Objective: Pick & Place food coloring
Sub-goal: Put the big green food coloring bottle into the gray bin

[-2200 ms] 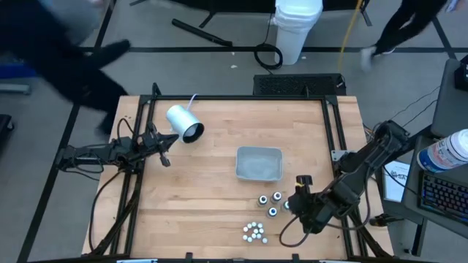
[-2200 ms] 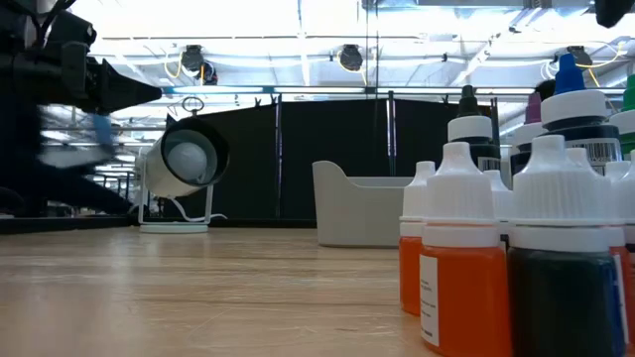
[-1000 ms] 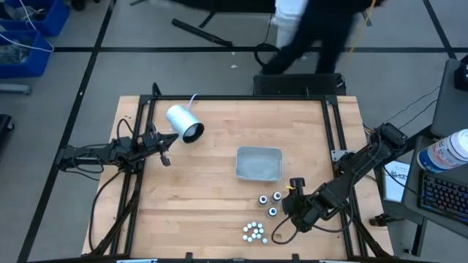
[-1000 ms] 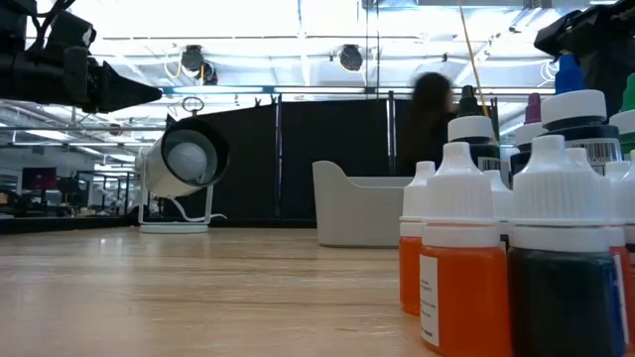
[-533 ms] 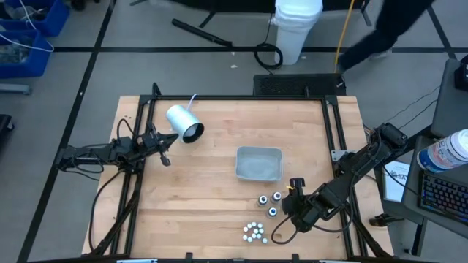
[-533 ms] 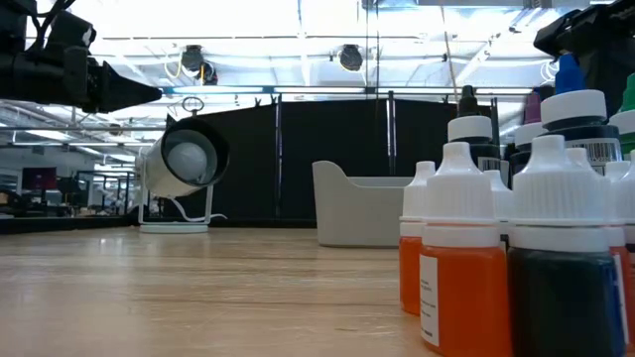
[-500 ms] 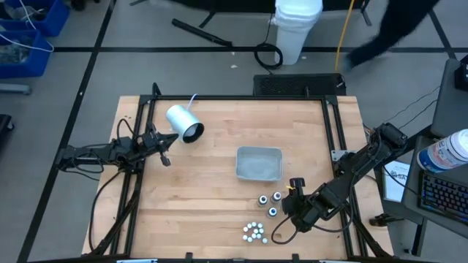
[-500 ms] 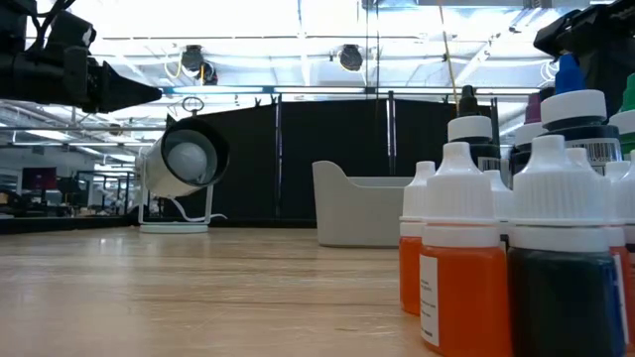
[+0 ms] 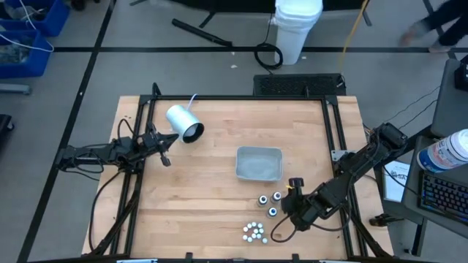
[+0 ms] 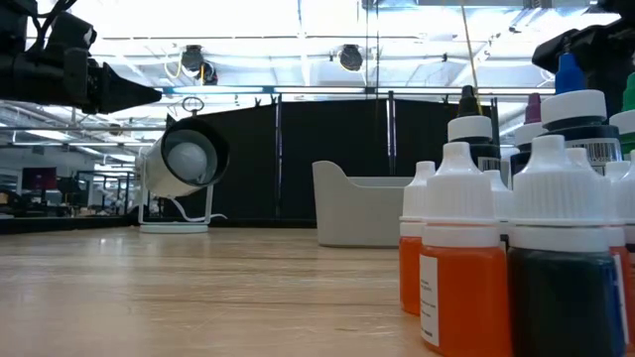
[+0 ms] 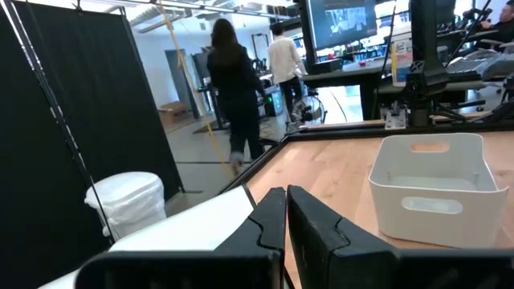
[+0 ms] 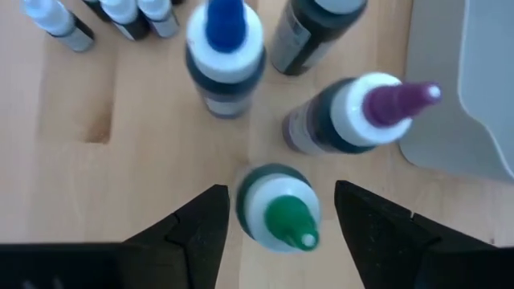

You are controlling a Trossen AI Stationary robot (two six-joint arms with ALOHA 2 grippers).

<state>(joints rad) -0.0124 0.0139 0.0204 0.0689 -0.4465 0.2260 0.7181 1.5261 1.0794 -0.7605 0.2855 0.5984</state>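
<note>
Fingers of the right gripper (image 12: 277,221), spread apart, now straddle a green-tipped food colouring bottle (image 12: 279,210) beside the grey rectangular plastic tray (image 9: 259,163), having closed in from farther out; a grasp looks imminent. Left gripper (image 9: 165,159), shut, waits well apart from the tray.

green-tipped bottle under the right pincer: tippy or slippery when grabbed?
Probably tippy: the green-tipped bottle looks tall and narrow, standing upright between the open right pincer fingers. The rounded body may slip or twist. Neighbours like the purple-tipped bottle stand close, so a nudge could topple them.
</note>
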